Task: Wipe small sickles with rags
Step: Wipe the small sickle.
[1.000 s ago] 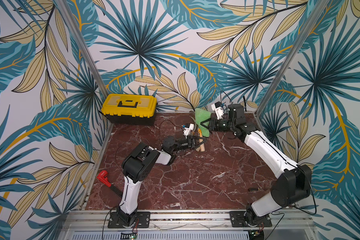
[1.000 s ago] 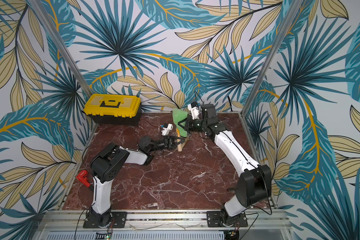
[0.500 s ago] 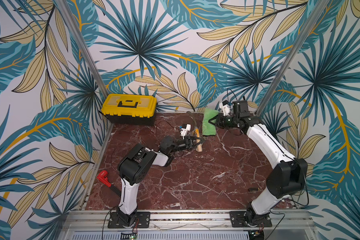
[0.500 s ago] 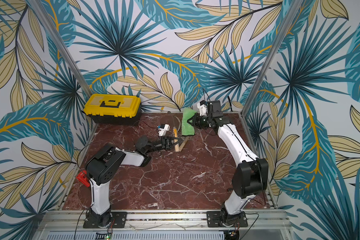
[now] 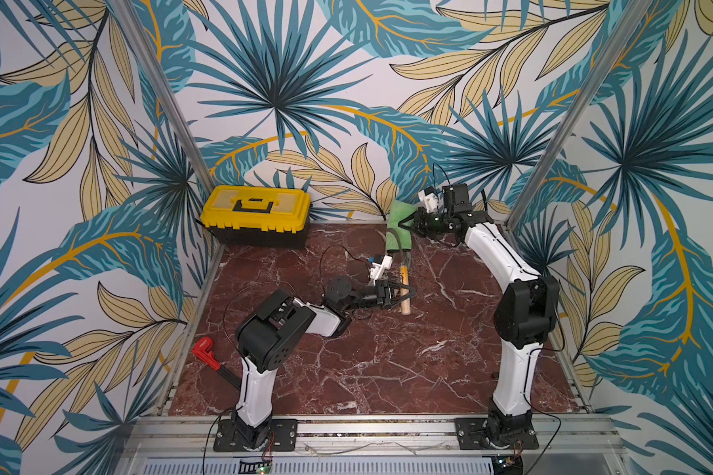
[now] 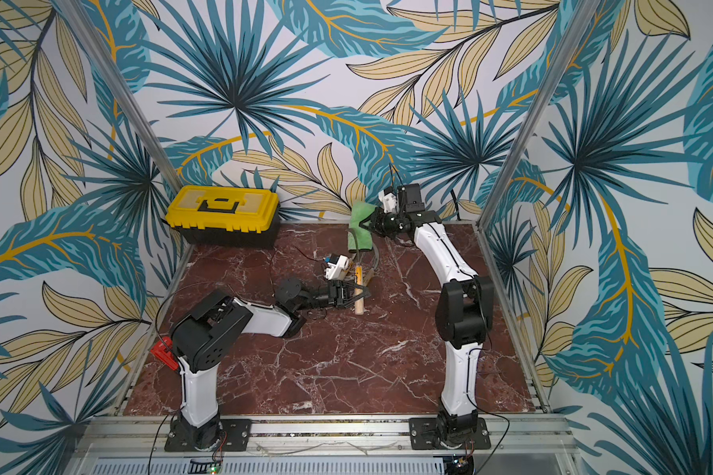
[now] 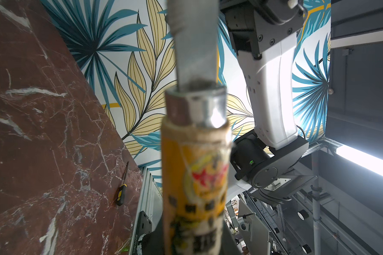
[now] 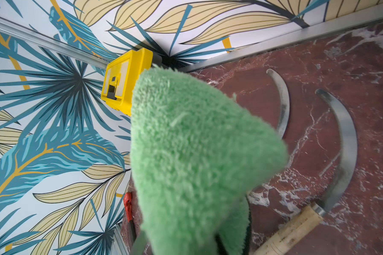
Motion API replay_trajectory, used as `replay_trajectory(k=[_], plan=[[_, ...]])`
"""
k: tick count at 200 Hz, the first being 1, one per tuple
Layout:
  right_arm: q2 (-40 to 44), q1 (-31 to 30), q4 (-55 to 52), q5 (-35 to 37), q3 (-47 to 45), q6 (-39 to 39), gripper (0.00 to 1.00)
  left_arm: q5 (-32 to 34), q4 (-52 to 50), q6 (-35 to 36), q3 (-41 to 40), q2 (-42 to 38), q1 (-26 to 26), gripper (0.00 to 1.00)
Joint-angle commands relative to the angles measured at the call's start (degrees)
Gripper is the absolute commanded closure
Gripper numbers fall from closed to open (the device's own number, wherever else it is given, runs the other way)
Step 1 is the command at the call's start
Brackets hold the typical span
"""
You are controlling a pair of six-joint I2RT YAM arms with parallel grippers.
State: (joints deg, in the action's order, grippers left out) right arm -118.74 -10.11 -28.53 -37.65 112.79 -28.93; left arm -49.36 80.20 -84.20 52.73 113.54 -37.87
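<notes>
Since a second ago the right arm has drawn its elbow in and stands more upright, and the rag it carries now hangs long and narrow near the back wall.

Leaf-patterned walls in teal and tan close three sides of the cell. Its floor is a red-brown marble bench veined with white. A yellow toolbox on a black base sits in the far left corner.

At the back, the right claw is pinched together on the upper part of the green rag. Mid-bench, the left claw is clamped across the pale handle of a sickle, below its orange label. The blade rises from there toward the rag and crosses in front of it in both top views; whether they touch I cannot tell.

Two more sickles lie flat on the bench beside the rag, their blades curving the same way. A red-handled tool lies at the left edge. The left wrist view shows a small black-and-yellow screwdriver near the front rail.
</notes>
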Motion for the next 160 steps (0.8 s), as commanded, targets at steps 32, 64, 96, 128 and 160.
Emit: replay_trajectory(k=[32, 64, 96, 128, 160], plan=[[2.4, 0.0, 5.4, -6.5, -3.2, -1.2, 0.97, -0.6, 1.2, 0.6, 1.1, 0.3, -0.4, 1.0], [6.3, 0.0, 7.5, -9.2, -7.4, -1.1, 0.97, -0.7, 1.2, 0.5, 1.7, 1.6, -0.4, 1.0], [10.8, -0.3, 8.7, -10.1, -11.8, -0.7, 0.97, -0.7, 1.2, 0.4, 2.6, 2.8, -0.4, 1.0], [15.5, -0.7, 8.5, -10.1, -16.2, 0.5, 0.97, -1.0, 1.2, 0.1, 3.9, 4.4, -0.2, 1.0], [19.2, -1.4, 7.6, -10.0, -19.8, 1.6, 0.97, -1.2, 1.2, 0.1, 5.0, 5.3, 0.1, 1.0]])
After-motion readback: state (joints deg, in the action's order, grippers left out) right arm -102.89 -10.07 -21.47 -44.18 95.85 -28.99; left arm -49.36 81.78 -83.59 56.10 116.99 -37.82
